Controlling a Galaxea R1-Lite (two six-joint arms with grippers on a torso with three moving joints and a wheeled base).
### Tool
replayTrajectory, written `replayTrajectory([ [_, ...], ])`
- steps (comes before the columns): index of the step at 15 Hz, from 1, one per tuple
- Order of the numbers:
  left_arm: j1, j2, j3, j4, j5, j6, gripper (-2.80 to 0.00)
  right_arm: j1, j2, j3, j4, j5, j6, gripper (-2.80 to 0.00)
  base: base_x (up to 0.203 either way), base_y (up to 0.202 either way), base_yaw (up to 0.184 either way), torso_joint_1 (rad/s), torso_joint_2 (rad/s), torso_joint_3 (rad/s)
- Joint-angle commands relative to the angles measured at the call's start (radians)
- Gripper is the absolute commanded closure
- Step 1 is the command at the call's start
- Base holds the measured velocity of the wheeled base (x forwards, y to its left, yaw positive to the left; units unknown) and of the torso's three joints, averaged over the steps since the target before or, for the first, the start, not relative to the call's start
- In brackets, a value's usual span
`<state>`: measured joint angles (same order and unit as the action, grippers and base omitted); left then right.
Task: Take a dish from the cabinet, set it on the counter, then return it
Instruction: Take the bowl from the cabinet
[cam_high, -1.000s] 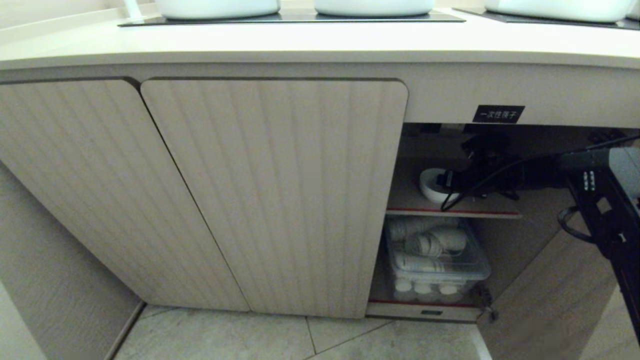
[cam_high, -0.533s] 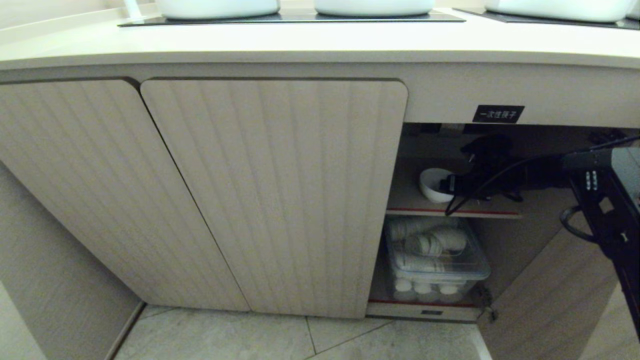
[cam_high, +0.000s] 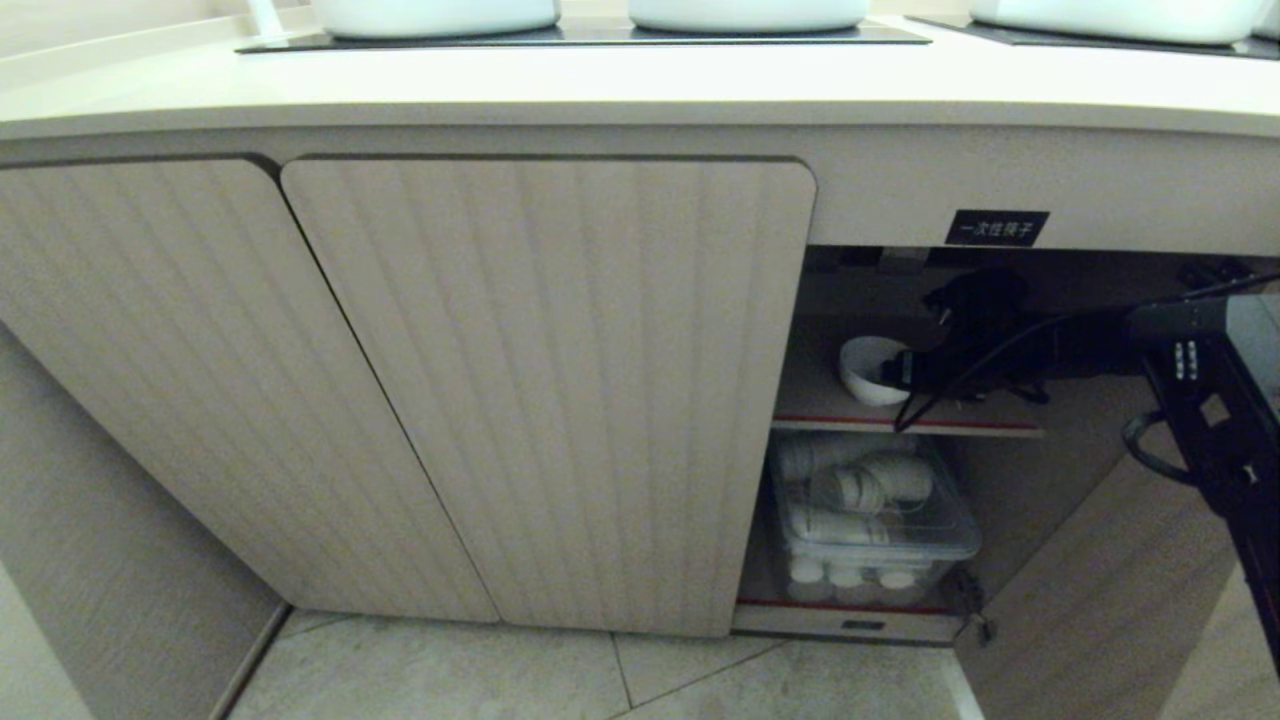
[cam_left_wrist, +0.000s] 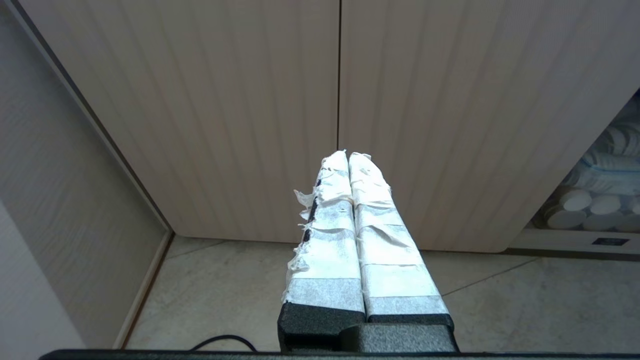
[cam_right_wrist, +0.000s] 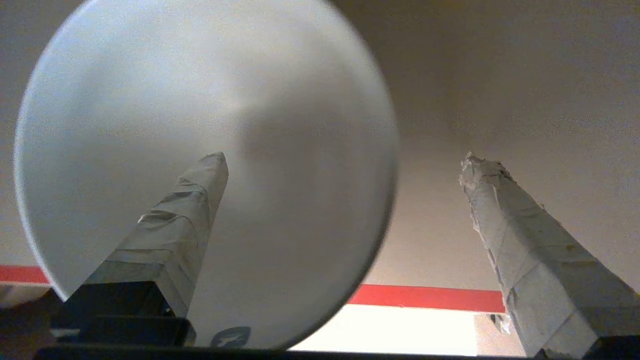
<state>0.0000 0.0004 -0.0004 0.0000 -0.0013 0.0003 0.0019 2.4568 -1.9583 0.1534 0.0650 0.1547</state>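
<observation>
The dish (cam_high: 866, 368), a small plain white bowl, sits on the upper red-edged shelf (cam_high: 960, 425) inside the open right bay of the cabinet (cam_high: 550, 380). My right gripper (cam_high: 915, 368) reaches into that bay from the right, level with the bowl. In the right wrist view the dish (cam_right_wrist: 200, 150) looms large, and the right gripper (cam_right_wrist: 344, 159) is open wide. One taped finger (cam_right_wrist: 185, 225) lies over the bowl's hollow, while the other stands clear beside it. My left gripper (cam_left_wrist: 349, 156) is shut and empty, facing the closed doors. The counter (cam_high: 640, 85) runs above.
A clear plastic box (cam_high: 875, 520) of stacked white cups fills the lower shelf. The bay's door (cam_high: 1100, 600) hangs open at the right, beside my right arm. Big white pots (cam_high: 745, 12) stand on black cooktop panels. A black label (cam_high: 997, 228) sits above the bay. Grey floor tiles lie below.
My right gripper has shifted slightly to the right on the shelf, uncovering more of the dish's rim. Its jaws stay open. The left arm has not moved.
</observation>
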Motion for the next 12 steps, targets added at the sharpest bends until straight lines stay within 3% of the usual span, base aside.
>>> replayTrajectory([
  [1,0.000,0.000,0.000,0.000,0.000,0.000,0.00,-0.002,0.002,-0.002,-0.002,0.002,0.000,-2.80,0.000,0.000,0.000,0.000,0.00,0.000],
  [12,0.000,0.000,0.000,0.000,0.001,0.000,0.00,-0.005,0.002,-0.005,0.000,0.004,-0.003,-2.80,0.000,0.000,0.000,0.000,0.00,0.000],
])
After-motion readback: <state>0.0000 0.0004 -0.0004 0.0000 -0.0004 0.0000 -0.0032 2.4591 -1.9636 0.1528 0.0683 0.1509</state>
